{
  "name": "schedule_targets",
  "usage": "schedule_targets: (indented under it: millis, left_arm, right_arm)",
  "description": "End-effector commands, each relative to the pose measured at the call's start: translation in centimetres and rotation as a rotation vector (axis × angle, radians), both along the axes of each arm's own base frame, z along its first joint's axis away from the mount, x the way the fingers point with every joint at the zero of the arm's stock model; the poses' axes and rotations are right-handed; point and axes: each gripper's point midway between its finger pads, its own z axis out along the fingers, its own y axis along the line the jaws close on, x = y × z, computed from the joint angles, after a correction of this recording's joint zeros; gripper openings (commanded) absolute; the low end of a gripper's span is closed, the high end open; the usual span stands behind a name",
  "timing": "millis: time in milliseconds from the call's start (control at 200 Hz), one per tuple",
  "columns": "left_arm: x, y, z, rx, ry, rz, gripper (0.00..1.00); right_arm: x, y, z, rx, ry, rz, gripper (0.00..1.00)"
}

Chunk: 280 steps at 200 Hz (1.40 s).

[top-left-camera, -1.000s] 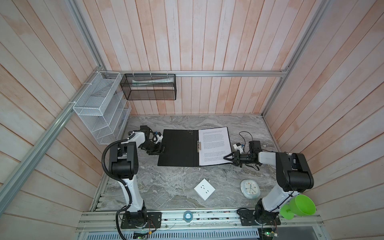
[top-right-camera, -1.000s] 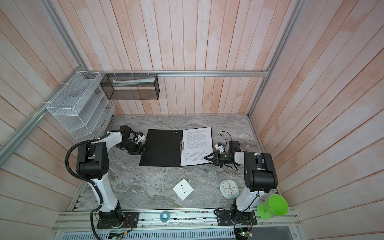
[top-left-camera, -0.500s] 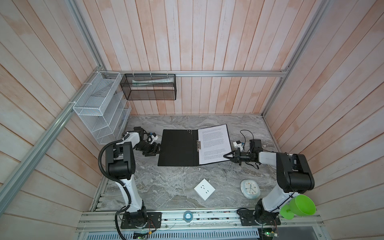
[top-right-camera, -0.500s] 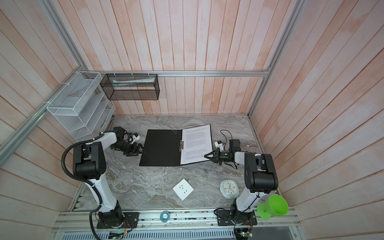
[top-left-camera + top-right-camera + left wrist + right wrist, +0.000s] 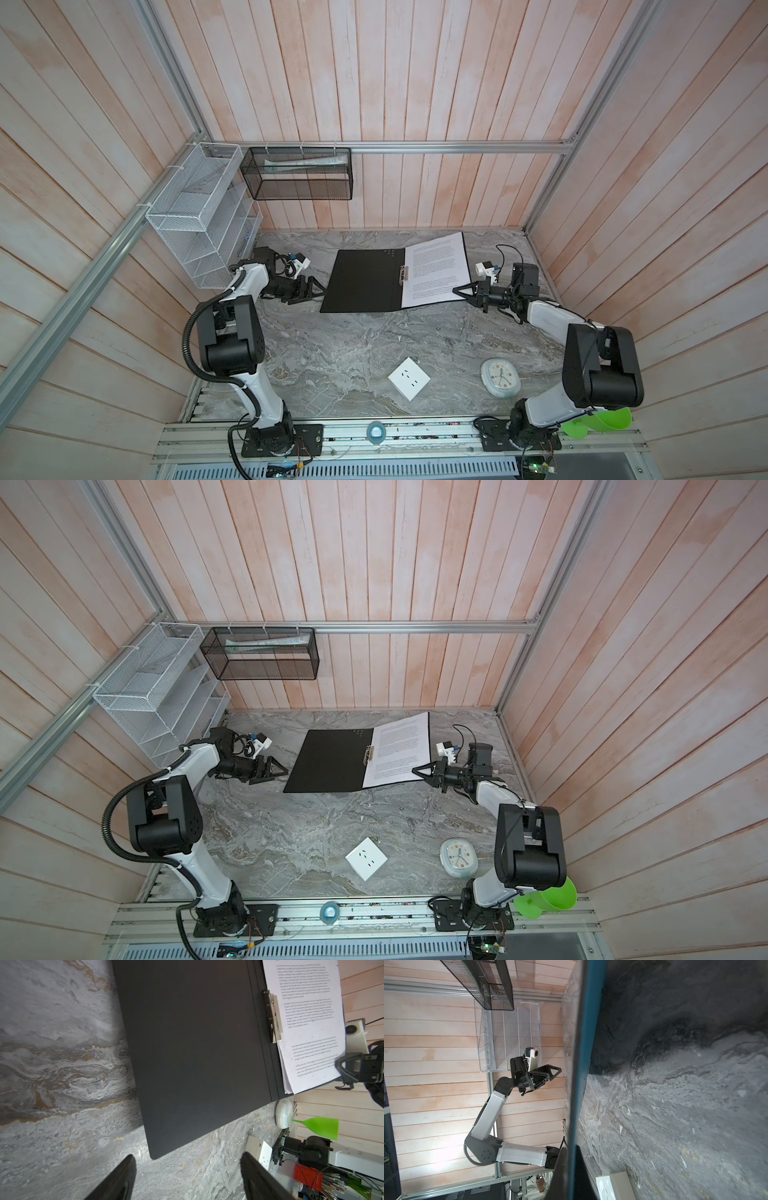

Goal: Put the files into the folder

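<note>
**Cropped, hidden and unreadable parts**

In both top views the print on the files (image 5: pixel 436 270) is too small to read. In the right wrist view the folder (image 5: pixel 583 1053), seen edge-on, runs off the frame at both ends and hides the sheets. The right gripper (image 5: pixel 571 1148) is cropped there, and perhaps pinches paper with the cover. The left wrist view cuts off the left gripper (image 5: pixel 188 1155).

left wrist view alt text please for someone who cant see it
An open folder, black inside, slants up over a grey marble table with the printed files on its far half beside a metal clip. The right gripper is shut on that half's outer edge. The left gripper, open, sits just short of the folder's near corner.
</note>
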Motion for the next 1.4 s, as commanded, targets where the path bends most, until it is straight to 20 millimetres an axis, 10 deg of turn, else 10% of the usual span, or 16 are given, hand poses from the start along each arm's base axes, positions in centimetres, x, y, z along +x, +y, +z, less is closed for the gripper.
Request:
schedule_targets:
  millis: [0,865,1396]
  left_arm:
    - [0.4,-0.4,1.2,-0.084,-0.01,0.005,0.82]
    - [0.1,0.0,-2.0,-0.344,0.145,0.051,1.0]
    - [0.6,-4.9,0.7,-0.577,0.176,-0.048,1.0]
  right_arm:
    - [0.3,0.1,4.8,0.035,-0.14,0.042,0.0]
    - [-0.8,-0.2,14.8,0.093,-0.332,0.076,0.0]
    - [-2.3,0.0,16.9,0.109,-0.369,0.1,0.0]
